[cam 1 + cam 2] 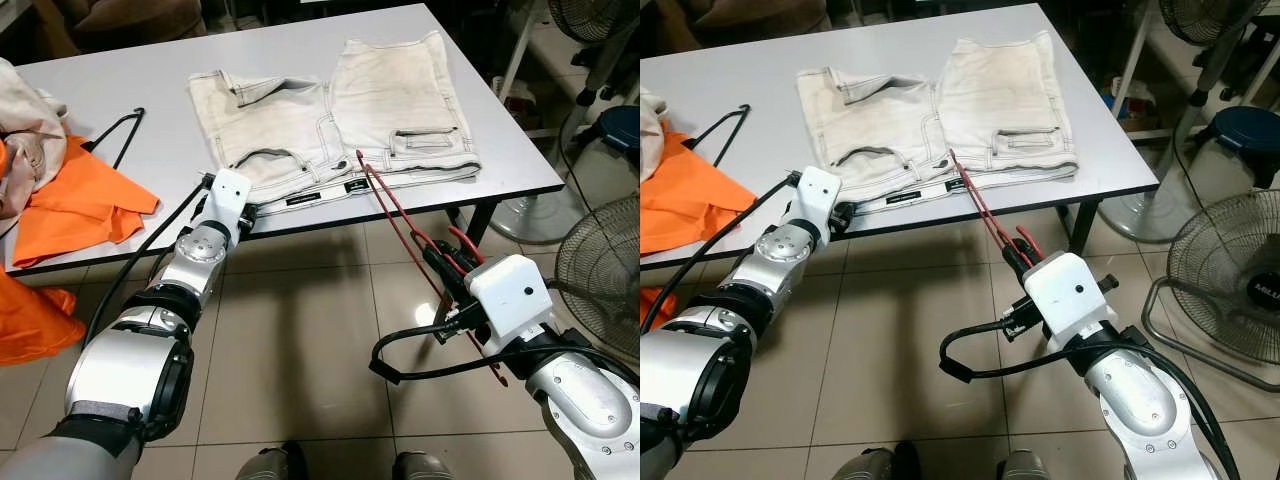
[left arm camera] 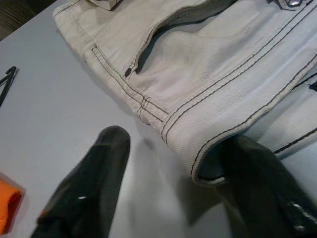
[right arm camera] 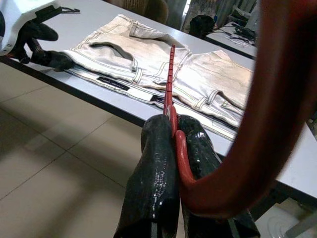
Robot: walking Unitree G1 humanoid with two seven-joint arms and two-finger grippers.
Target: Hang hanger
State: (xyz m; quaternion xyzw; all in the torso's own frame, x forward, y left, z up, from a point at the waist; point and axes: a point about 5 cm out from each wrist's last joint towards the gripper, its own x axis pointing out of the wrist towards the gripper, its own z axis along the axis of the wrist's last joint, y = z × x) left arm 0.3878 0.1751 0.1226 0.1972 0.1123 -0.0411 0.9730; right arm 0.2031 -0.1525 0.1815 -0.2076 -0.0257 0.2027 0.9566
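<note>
Between right end effector (image 3: 173, 148) fingers: red hanger (image 1: 395, 215)

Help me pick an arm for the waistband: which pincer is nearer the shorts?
Left. The left pincer straddles the shorts at their waistband corner; the right pincer holds the red hanger off the table's edge.

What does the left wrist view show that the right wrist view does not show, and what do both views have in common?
Left wrist view: the left gripper seen from close, fingers open on both sides of the waistband corner of the white shorts, and an orange cloth at the edge.

Right wrist view: the right gripper shut on the red hanger, whose thin end reaches over the table edge toward the shorts, with the tiled floor below.

Both: the white shorts lying flat on the grey table.
</note>
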